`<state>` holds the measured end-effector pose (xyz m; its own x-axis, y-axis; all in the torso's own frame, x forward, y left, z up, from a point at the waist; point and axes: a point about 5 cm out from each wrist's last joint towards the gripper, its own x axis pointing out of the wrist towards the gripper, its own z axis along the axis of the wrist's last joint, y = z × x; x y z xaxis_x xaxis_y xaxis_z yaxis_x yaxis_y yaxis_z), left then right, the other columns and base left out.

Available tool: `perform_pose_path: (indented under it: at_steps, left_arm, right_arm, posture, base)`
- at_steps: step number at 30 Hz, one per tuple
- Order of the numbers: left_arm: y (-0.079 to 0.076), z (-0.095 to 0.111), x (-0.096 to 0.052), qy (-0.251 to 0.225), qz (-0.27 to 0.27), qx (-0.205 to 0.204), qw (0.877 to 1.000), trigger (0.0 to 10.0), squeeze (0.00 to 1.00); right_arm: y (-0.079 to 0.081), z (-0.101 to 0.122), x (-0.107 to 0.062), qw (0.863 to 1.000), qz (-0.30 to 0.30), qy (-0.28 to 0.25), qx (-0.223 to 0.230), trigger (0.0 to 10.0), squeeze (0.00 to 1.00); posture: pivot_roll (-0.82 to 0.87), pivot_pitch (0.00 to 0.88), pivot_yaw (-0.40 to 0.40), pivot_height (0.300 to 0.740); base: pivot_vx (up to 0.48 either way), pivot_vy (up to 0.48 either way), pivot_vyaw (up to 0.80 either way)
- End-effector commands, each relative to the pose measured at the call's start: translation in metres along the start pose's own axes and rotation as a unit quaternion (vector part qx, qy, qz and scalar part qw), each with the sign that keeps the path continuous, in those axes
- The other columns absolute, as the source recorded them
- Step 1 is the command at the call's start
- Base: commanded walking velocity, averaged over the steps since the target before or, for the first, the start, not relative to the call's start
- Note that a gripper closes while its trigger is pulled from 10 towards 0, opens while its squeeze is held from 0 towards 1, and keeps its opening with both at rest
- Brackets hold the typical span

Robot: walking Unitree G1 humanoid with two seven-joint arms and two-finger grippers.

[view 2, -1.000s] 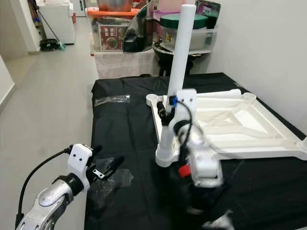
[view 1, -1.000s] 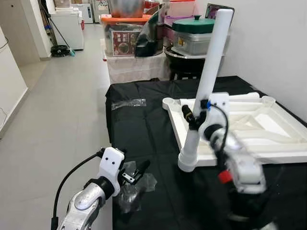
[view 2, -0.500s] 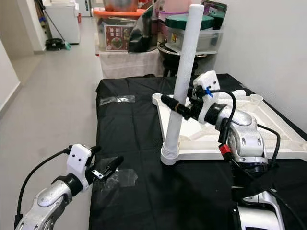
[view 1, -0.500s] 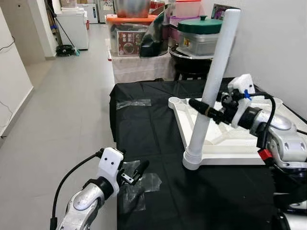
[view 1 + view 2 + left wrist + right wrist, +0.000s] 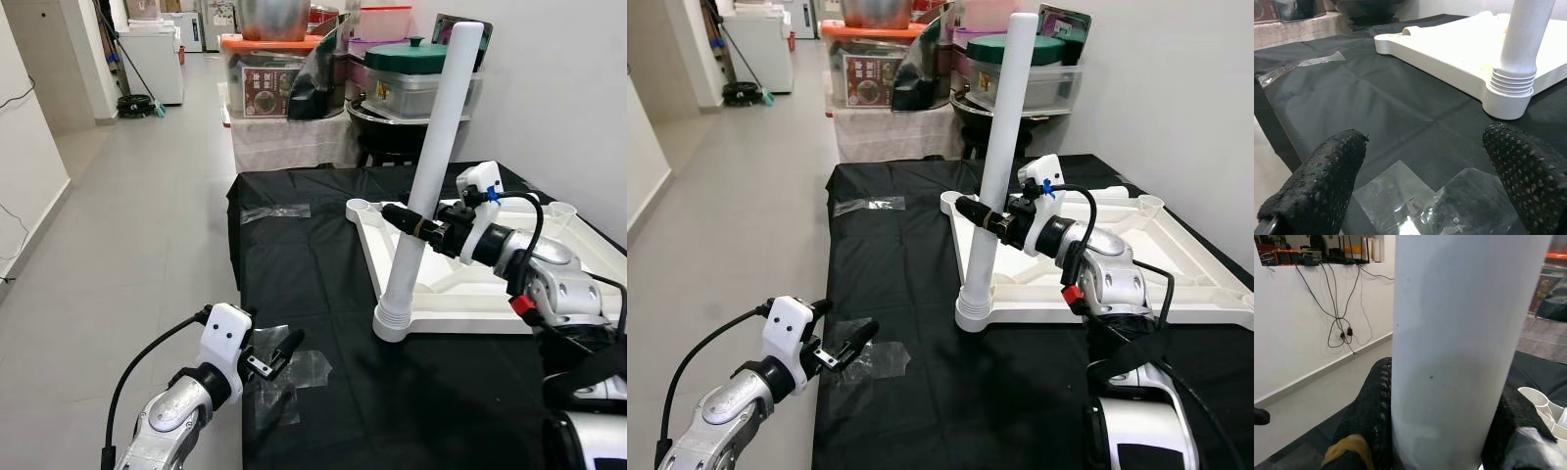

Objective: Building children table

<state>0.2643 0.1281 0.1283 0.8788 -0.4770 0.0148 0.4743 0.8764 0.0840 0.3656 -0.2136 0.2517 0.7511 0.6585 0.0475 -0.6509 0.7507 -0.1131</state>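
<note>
While a black cloth (image 5: 313, 255) covers the work surface, an upturned white plastic tabletop (image 5: 509, 264), ribbed underneath with round sockets at its corners, is laid on its right part. A long white tubular leg (image 5: 997, 147) is stood, slightly tilted, in the near corner socket and is pinched midway by the right gripper (image 5: 991, 223). Near the cloth's front left edge, the left gripper (image 5: 274, 354) is held with fingers (image 5: 1327, 171) spread above crinkled clear plastic wrap (image 5: 1415, 205).
</note>
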Motion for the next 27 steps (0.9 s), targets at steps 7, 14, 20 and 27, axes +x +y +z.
perform_pose_path:
  at_steps: [7,14,20,27]
  left_arm:
    - [-0.002,-0.002,0.000,0.004,-0.002,-0.005,1.000,10.0,0.00]
    - [-0.007,-0.003,0.002,0.006,-0.010,-0.007,1.000,10.0,0.00]
    - [-0.002,-0.002,0.002,0.009,-0.007,-0.002,1.000,10.0,0.00]
    - [-0.006,-0.003,0.003,0.007,-0.011,-0.006,1.000,10.0,0.00]
  right_arm:
    - [-0.018,-0.006,0.002,0.961,-0.271,0.051,-0.025,0.0,0.00]
    - [0.059,-0.050,0.014,0.925,-0.367,0.073,0.060,0.0,0.00]
    - [0.065,-0.039,0.021,0.937,-0.341,0.057,0.057,0.0,0.00]
    - [0.037,-0.009,0.017,0.934,-0.354,0.016,0.043,10.0,1.00]
  posture:
    - [0.06,0.000,-0.068,0.740]
    - [0.06,0.000,-0.056,0.740]
    - [0.06,0.000,-0.056,0.740]
    - [0.06,0.000,-0.058,0.740]
  base:
    - [0.000,0.000,0.00]
    - [0.000,0.000,0.00]
    - [0.000,0.000,0.00]
    - [0.000,0.000,0.00]
